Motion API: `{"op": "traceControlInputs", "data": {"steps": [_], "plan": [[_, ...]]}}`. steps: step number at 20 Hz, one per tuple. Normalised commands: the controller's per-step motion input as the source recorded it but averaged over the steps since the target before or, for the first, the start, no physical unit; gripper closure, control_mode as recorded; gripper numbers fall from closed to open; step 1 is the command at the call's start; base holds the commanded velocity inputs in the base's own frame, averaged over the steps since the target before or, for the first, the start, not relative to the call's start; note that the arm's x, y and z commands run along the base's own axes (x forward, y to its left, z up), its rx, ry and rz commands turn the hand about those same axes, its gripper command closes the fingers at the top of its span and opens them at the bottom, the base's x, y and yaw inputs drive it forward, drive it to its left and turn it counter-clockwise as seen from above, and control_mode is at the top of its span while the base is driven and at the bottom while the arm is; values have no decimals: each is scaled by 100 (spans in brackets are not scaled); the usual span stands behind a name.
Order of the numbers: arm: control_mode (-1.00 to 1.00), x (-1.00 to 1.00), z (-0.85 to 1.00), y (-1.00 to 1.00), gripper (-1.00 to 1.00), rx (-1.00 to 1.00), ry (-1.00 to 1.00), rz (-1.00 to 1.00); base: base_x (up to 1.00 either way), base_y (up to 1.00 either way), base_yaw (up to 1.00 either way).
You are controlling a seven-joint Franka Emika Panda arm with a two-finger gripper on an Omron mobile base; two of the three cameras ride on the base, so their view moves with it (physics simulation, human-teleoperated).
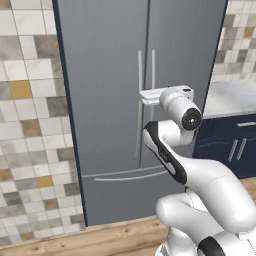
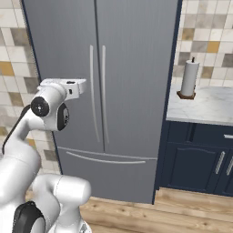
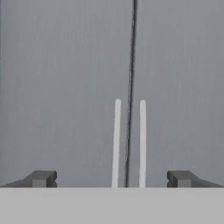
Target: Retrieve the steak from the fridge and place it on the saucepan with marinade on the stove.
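Nearest the hand camera, the two dark fingers (image 3: 41, 178) stand spread as wide as they go, with nothing between them. The gripper (image 3: 112, 179) points straight at the fridge (image 3: 65, 87), and the two pale vertical handles (image 3: 116, 144) sit between the fingertips with the dark door seam (image 3: 130, 87) running up between them. That centring reads as deliberate: the hand appears lined up to take one handle and pull a door open, which looks like the first step of the task.

In the left base view the arm is raised so the hand (image 1: 172, 97) sits level with the middle of the handles (image 1: 140, 100), near the doors but apparently not yet touching. Which handle it is meant to take cannot be told from its pose.

Both fridge doors are shut, so the steak is hidden from sight and presumably lies inside on a shelf. Which door covers it is unknown. A lower drawer front with a long curved pull (image 2: 104, 160) is also closed.

To the right of the fridge stands a dark blue cabinet (image 2: 195, 159) under a pale marble worktop (image 2: 205, 107) carrying a paper towel roll (image 2: 189, 78). That worktop is cut off at the frame edge. From the base views the white hand hides the fingers themselves.
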Motion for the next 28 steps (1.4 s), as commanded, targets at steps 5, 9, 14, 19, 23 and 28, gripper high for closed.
{"op": "traceControlInputs", "data": {"steps": [5,9,14,19,23,28], "plan": [[-100,35,0,0,-100,10,-1,0,0,0,0],[-100,35,0,0,-100,9,-1,0,0,0,0],[-100,38,0,0,-100,1,-9,0,0,0,0],[-100,36,0,0,-100,0,-10,0,0,0,0],[-100,38,0,0,-100,0,-8,0,0,0,0],[-100,44,0,0,-100,0,-1,0,0,0,0]]}}
